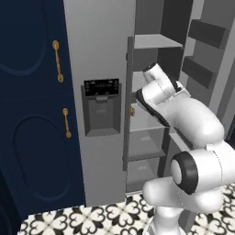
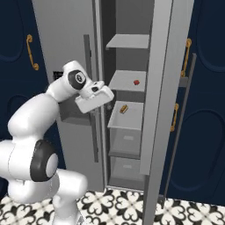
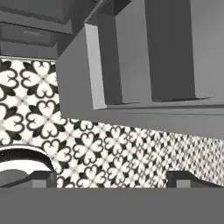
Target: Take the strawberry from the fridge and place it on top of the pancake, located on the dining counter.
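Observation:
The grey fridge (image 2: 66, 35) stands with its right door (image 2: 167, 88) swung open and its left door with the dark dispenser (image 1: 102, 98) closed. The strawberry (image 2: 136, 82), a tiny red berry, lies on the second inner shelf from the top. My gripper (image 3: 113, 179) hangs in front of the fridge opening, left of and slightly below the berry's shelf. It points down at the floor and is open, with nothing between its fingertips (image 3: 43, 178). In the left base view my own arm hides the berry. The pancake and the dining counter are out of view.
A small orange-brown item (image 2: 124, 108) lies on the shelf below the berry. Grey drawers (image 2: 125, 140) fill the fridge's lower part. Navy cabinets with gold handles (image 1: 27, 114) flank the fridge on both sides. Patterned tile floor (image 3: 109, 148) lies beneath.

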Controlling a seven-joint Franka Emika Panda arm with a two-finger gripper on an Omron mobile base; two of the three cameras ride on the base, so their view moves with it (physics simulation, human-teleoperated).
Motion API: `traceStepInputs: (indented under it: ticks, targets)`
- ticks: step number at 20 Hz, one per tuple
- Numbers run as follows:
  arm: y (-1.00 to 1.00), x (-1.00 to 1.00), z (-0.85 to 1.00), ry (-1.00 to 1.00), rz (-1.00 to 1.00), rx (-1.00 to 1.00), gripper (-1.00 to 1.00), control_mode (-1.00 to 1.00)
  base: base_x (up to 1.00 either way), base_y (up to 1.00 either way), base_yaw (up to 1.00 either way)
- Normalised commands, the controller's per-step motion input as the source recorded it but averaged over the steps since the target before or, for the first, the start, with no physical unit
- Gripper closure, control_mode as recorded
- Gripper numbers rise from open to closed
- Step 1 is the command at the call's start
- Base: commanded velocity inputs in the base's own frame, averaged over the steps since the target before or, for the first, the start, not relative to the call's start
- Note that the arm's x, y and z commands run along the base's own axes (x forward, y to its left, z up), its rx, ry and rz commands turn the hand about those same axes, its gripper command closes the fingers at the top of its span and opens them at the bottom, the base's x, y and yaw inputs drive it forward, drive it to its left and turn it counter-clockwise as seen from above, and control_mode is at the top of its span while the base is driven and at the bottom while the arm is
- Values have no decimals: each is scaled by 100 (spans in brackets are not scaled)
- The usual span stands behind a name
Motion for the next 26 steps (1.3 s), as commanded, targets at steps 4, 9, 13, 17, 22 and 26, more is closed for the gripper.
traceStepInputs:
  ticks: [4,9,13,17,22,26]
  targets:
    - [49,-91,1,-6,-22,68,-100,-100,0,0,0]
    - [20,-99,19,-11,8,46,-100,-100,0,0,0]
    - [12,-83,19,-31,16,13,-100,-100,0,0,0]
    - [40,-37,4,-7,11,-2,-100,-100,0,0,0]
    - [45,-33,0,0,1,-13,-100,-100,0,0,0]
    - [15,-43,-1,0,-3,-8,-100,-100,0,0,0]
